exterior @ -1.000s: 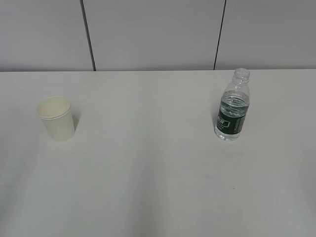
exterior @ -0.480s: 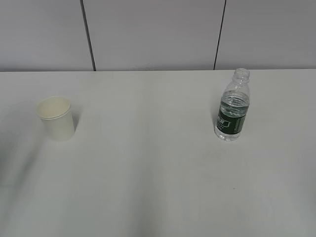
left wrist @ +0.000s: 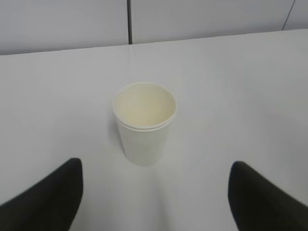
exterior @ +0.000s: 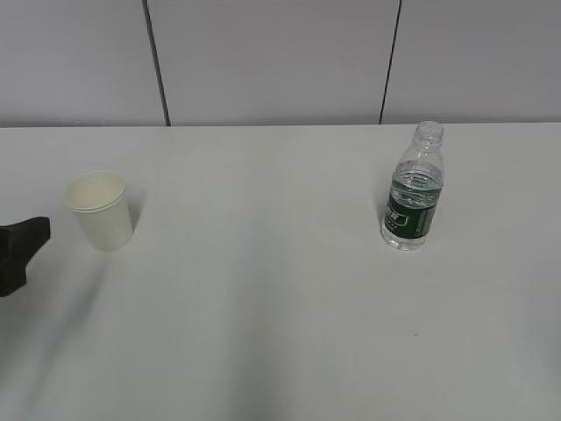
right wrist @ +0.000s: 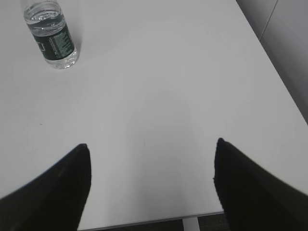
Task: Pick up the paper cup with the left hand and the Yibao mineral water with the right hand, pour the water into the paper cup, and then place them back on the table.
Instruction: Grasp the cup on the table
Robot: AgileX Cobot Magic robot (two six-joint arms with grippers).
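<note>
The white paper cup (exterior: 101,210) stands upright on the left of the white table (exterior: 263,289); it shows centred in the left wrist view (left wrist: 144,122). My left gripper (left wrist: 156,185) is open and empty, jaws wide apart, a short way in front of the cup; one black finger (exterior: 22,250) shows at the exterior view's left edge. The Yibao water bottle (exterior: 414,189), capless with a green label, stands upright on the right. It sits at the top left of the right wrist view (right wrist: 50,36). My right gripper (right wrist: 151,166) is open and empty, well short of the bottle, near the table's front edge.
A grey panelled wall (exterior: 280,61) runs behind the table. The table's right edge (right wrist: 279,82) and front edge (right wrist: 154,219) show in the right wrist view, with a white table leg (right wrist: 191,224) below.
My left gripper has come into the exterior view at the left edge, nearer the cup. Cup and bottle have not moved.
</note>
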